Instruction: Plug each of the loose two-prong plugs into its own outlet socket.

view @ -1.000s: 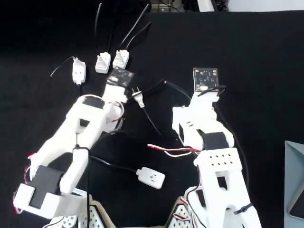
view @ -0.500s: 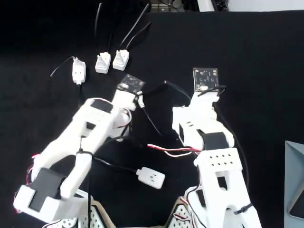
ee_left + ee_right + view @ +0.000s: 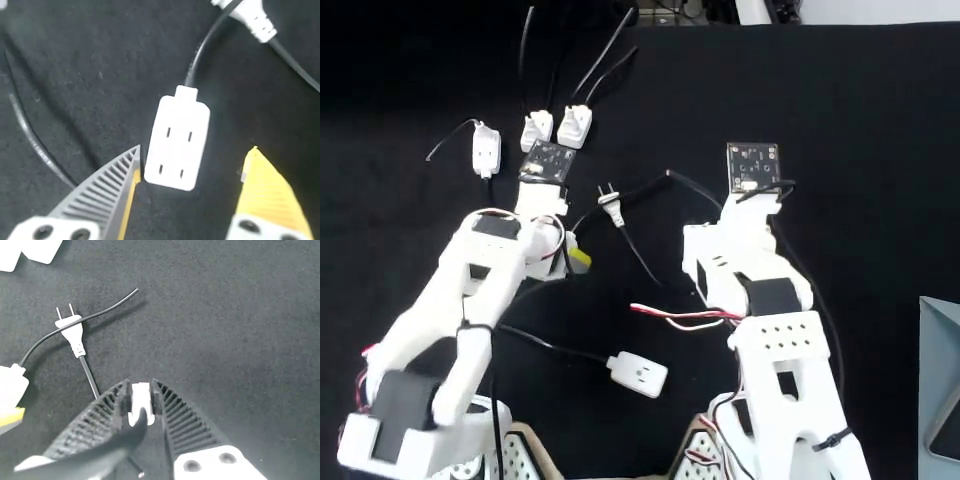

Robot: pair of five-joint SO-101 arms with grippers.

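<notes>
Left hand [image 3: 196,150] spread wide around outlet socket [image 3: 177,145]; right hand [image 3: 140,385] grips plug [image 3: 140,399].

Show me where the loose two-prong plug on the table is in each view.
High view: the plug lies on the black table, near the middle.
Left wrist view: the plug lies beyond the outlet socket, at the frame's edge.
Right wrist view: the plug lies with a black cord across it.
Landmark: the yellow finger of the left gripper.
</notes>
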